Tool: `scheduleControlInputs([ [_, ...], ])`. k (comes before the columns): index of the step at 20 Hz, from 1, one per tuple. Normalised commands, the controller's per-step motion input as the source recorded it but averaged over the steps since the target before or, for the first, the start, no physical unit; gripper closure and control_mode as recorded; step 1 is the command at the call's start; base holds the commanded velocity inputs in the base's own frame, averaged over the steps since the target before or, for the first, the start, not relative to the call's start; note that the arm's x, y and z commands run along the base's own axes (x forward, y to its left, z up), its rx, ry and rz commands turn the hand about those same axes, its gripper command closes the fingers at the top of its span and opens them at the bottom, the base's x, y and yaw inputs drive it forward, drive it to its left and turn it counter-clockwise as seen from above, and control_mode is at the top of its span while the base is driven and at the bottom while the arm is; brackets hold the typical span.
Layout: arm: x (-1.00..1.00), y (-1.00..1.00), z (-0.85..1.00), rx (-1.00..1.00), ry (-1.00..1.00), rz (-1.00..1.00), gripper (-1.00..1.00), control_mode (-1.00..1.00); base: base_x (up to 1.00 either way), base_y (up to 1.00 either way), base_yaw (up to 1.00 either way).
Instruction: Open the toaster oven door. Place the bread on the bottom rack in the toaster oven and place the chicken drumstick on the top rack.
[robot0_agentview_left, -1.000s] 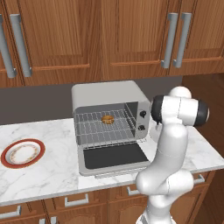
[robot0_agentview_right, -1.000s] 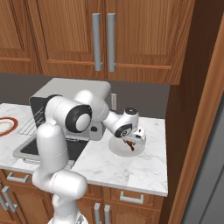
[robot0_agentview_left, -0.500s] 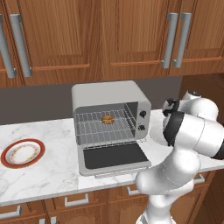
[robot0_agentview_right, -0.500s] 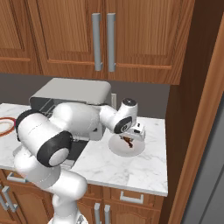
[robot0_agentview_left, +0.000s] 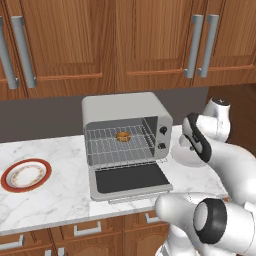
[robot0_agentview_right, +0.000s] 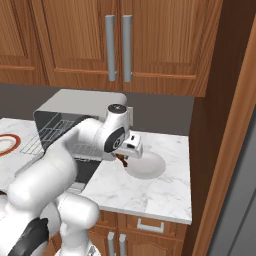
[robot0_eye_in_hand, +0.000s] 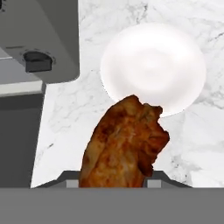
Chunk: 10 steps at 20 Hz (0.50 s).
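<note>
The grey toaster oven stands on the marble counter with its door folded down flat. A small round bread lies toward the back of a wire rack inside; which level it rests on I cannot tell. My gripper is shut on the brown chicken drumstick, holding it above the counter just left of the white plate. In the hand view the drumstick hangs between the jaws. Beyond it is the bare plate, and the oven's knob side is at the left.
A red-rimmed plate sits on the counter left of the oven. Wooden wall cabinets hang above it. A tall wooden panel closes the counter's right end. My own arm blocks the plate area in the left base view.
The drumstick has come up off the white plate in my shut gripper and shifted slightly toward the oven. My elbow has swung lower and nearer the cameras.
</note>
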Motion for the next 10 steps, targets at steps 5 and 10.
scheduleControlInputs([
  [5, -0.04, 1.0, 0.49, 0.0, 0.0, 0.13, 1.0, -1.0, 0.0, 0.0, 0.0],
  [10, 0.33, 1.0, 0.3, 0.0, 0.0, 0.15, 1.0, -1.0, 0.0, 0.0, 0.0],
])
